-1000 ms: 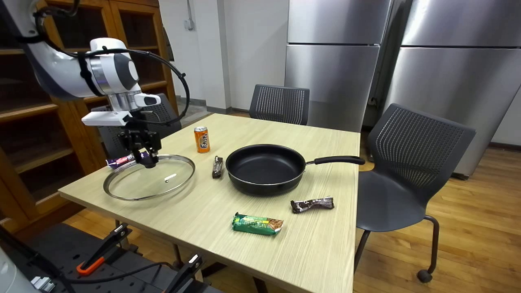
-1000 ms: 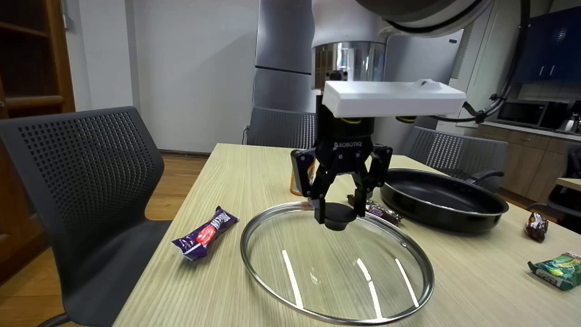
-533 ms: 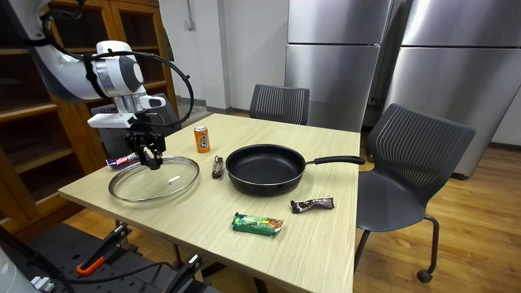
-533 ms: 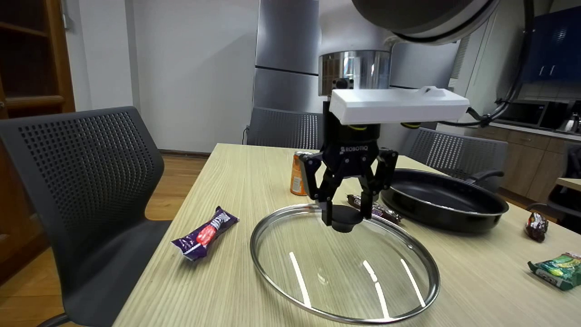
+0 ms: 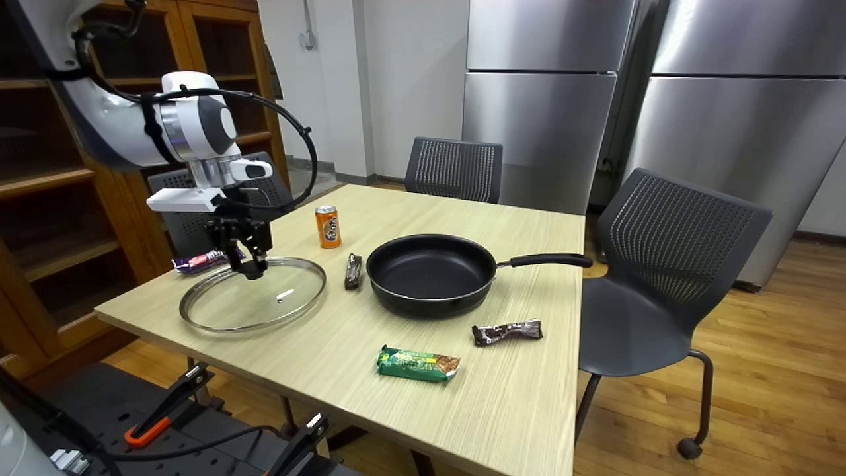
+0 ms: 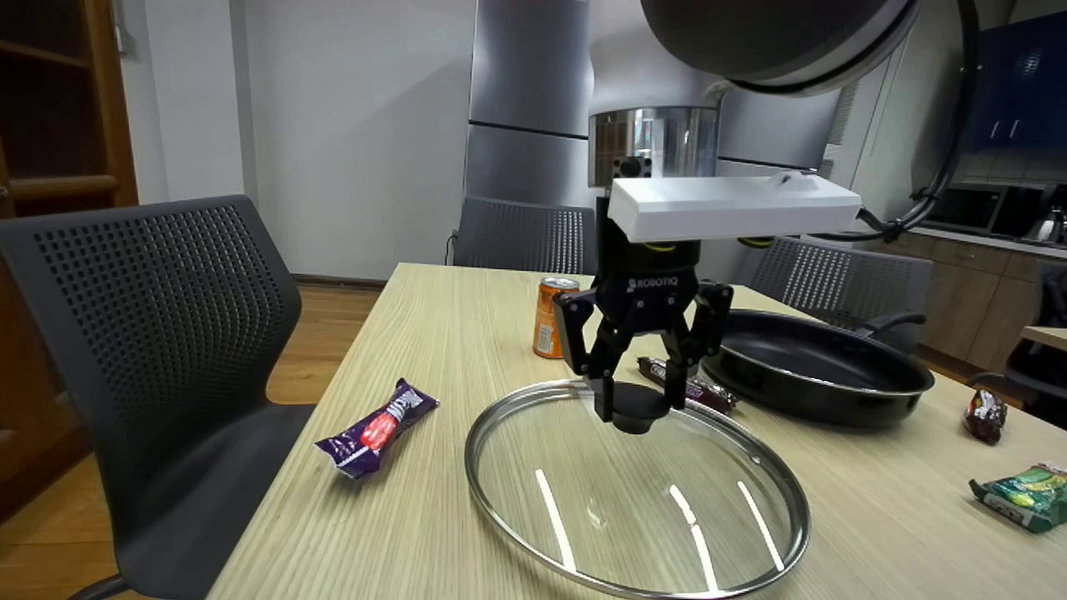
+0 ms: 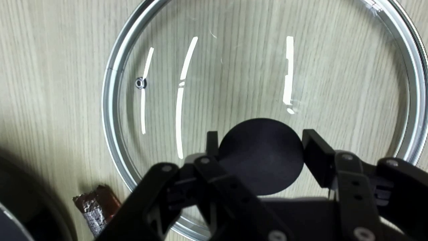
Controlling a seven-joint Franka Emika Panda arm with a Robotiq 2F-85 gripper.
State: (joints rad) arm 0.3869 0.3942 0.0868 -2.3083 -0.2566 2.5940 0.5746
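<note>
Glass lid (image 7: pixel 247 83): wrist view alone resolves probable vent (image 7: pixel 140 83).

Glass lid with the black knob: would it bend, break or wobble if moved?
The lid is probably stiff, as a metal rim circles it. It looks like clear, shiny glass, so likely fragile if knocked. It may tilt or swing, since the gripper holds it only by the knob.

hand (image 6: pixel 640 402) + lid (image 6: pixel 638 500) now slightly lower & nearer pan (image 5: pixel 429 274) vs a sec ago; orange can (image 6: pixel 545 327) less hidden in an ext. view
</note>
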